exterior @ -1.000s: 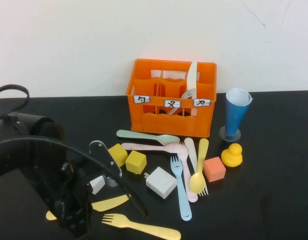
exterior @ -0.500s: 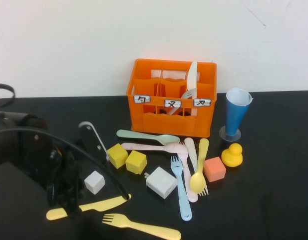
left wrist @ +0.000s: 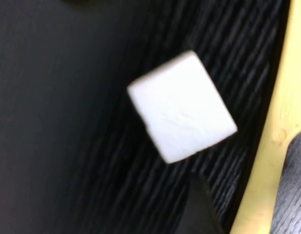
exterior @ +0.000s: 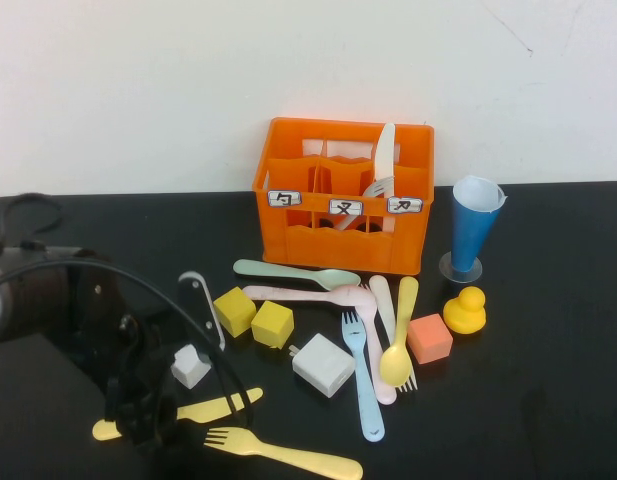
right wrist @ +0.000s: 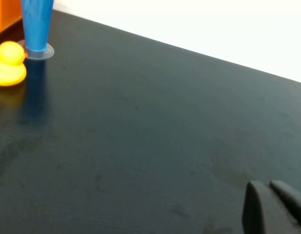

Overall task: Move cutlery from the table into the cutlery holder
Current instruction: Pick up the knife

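The orange cutlery holder (exterior: 343, 195) stands at the back of the black table (exterior: 548, 400) with a white knife and a fork in its right compartments. Several pastel spoons, forks and a knife lie in front of it, among them a light blue fork (exterior: 362, 385) and a yellow spoon (exterior: 398, 345). A yellow knife (exterior: 220, 404) and a yellow fork (exterior: 283, 452) lie at the front left. My left gripper (exterior: 178, 405) is open and low over the yellow knife (left wrist: 277, 146), one finger (left wrist: 199, 207) beside it. My right gripper (right wrist: 272, 204) is shut and empty above bare table.
A small white foam cube (exterior: 191, 366) sits right by my left gripper, and also shows in the left wrist view (left wrist: 182, 107). Two yellow cubes (exterior: 253, 315), a larger white cube (exterior: 322, 364), an orange cube (exterior: 428, 338), a yellow duck (exterior: 465, 310) and a blue cone cup (exterior: 473, 235) stand around the cutlery.
My left arm has swung and dropped lower over the yellow knife, uncovering the small white cube. No cutlery has moved.
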Available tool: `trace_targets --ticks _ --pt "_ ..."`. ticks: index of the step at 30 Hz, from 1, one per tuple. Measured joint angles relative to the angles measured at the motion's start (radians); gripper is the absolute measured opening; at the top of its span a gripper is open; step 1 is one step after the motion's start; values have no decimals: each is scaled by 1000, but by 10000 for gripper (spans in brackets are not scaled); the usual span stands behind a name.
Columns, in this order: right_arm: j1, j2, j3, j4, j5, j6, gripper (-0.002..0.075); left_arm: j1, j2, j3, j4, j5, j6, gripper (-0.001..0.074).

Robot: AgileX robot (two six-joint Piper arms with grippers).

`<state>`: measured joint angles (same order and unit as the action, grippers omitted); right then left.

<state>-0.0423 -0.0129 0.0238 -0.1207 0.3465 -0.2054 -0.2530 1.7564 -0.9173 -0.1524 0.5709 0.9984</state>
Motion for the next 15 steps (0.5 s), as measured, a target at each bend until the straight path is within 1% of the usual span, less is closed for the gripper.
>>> trace_targets --ticks 6,12,14,15 --pt "0 0 0 0 0 0 -3 0 58 -2 3 12 24 441" --pt "0 0 0 0 0 0 -3 0 73 -12 3 20 28 441" --pt "0 0 0 0 0 0 -3 0 73 -15 3 23 28 427" --pt "0 0 0 0 0 0 -3 0 73 -16 3 24 28 403"
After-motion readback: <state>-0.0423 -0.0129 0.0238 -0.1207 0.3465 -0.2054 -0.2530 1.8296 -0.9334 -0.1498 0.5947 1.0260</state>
